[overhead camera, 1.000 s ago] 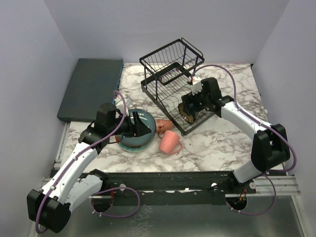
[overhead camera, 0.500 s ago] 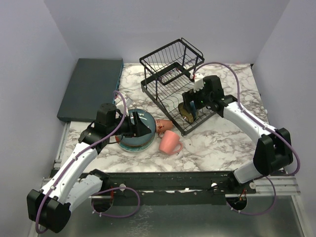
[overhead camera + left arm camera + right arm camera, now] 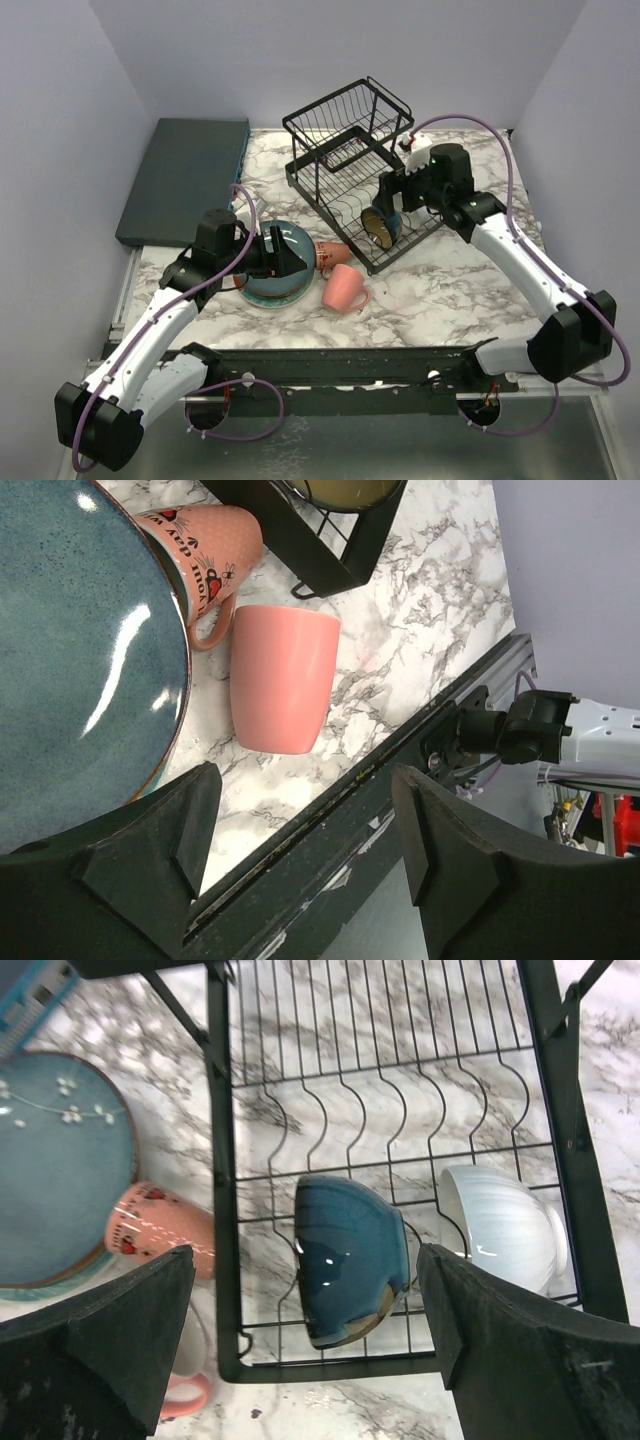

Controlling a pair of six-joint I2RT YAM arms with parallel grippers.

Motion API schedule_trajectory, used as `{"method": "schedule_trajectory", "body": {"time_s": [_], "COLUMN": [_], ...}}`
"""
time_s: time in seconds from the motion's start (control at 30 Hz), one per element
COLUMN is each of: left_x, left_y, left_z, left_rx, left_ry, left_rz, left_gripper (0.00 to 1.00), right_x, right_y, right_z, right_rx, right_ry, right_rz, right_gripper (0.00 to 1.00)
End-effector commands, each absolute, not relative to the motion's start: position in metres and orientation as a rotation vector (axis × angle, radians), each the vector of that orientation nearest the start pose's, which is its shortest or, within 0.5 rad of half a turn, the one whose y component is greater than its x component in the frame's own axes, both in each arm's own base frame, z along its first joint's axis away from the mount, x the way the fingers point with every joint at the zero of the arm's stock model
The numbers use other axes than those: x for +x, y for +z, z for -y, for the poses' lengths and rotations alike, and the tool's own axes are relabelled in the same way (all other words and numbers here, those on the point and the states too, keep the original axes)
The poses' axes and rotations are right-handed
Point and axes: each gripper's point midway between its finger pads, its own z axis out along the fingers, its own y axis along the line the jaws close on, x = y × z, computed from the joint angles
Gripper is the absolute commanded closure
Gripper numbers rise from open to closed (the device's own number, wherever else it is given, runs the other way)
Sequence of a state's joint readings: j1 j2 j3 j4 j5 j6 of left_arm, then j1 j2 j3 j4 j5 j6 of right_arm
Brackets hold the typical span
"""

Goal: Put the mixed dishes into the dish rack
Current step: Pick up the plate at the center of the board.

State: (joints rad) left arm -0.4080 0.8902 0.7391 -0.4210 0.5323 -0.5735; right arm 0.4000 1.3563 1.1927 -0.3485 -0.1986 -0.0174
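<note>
Hovering empty-clawed over loose dishes beside the black wire dish rack (image 3: 345,150).

Shows left gripper (image 3: 288,260) spread, grasping nothing, above the dark teal glazed round plate (image 3: 70,650); puts the plain pink ceramic mug (image 3: 280,680) on its side just beyond its tips, long axis roughly along the fingers, likely that arm's nearer pick. Has right gripper (image 3: 388,200) released over the rack's lower tier, above a slotted dark blue bowl (image 3: 350,1255) and white ribbed bowl (image 3: 505,1225).

Pale lilac walls (image 3: 60,100), white-grey marbled tabletop (image 3: 450,290), dark teal slab (image 3: 185,175) at its left.
</note>
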Motion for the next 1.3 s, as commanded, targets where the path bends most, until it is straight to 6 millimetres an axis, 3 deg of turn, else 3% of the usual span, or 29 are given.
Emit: {"method": "schedule_trajectory", "body": {"time_s": [0.0, 0.23, 0.47, 0.73, 0.93, 1.27], "left_x": [0.204, 0.206, 0.211, 0.220, 0.231, 0.248], "left_y": [0.197, 0.196, 0.193, 0.185, 0.178, 0.169], "left_z": [0.203, 0.202, 0.199, 0.193, 0.187, 0.181], "left_rx": [0.155, 0.145, 0.087, -0.032, -0.143, -0.265], "left_ry": [-1.088, -1.079, -1.049, -0.995, -0.931, -0.846], "left_rz": [-2.266, -2.272, -2.284, -2.315, -2.344, -2.362], "left_gripper": [0.21, 0.12, 0.01, 0.01, 0.01, 0.04], "right_x": [0.342, 0.318, 0.281, 0.248, 0.243, 0.244], "right_y": [0.278, 0.302, 0.315, 0.298, 0.275, 0.228], "right_z": [-0.199, -0.205, -0.217, -0.237, -0.242, -0.277], "right_rx": [-0.502, -0.415, -0.512, -0.613, -0.584, -0.598], "right_ry": [0.568, 0.716, 0.871, 1.092, 1.058, 0.851], "right_rz": [-1.905, -1.866, -1.785, -1.860, -1.920, -2.065], "right_gripper": [0.01, 0.00, 0.00, 0.01, 0.05, 0.17]}}
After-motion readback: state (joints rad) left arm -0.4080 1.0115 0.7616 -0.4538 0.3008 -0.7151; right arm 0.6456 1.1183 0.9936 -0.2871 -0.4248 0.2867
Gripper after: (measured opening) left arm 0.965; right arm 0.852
